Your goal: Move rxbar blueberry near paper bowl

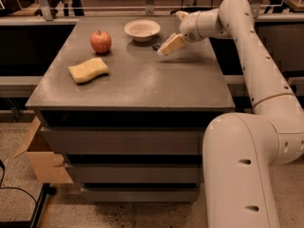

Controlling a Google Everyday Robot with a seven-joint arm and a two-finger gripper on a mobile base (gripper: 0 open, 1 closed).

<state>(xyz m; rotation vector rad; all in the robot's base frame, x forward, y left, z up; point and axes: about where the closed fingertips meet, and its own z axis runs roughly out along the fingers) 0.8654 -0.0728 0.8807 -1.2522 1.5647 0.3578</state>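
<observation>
The rxbar blueberry (156,46) shows only as a small dark sliver on the table, just right of and in front of the paper bowl (142,30). Most of the bar is hidden behind my gripper (167,45). The gripper reaches in from the right and sits low over the table, right against the bar. The off-white bowl stands near the table's back edge, a short gap from the bar.
A red apple (100,42) stands left of the bowl. A yellow wavy-edged sponge (88,70) lies at the front left. The grey table top (142,84) sits on drawers. A cardboard box (40,158) is on the floor at the left.
</observation>
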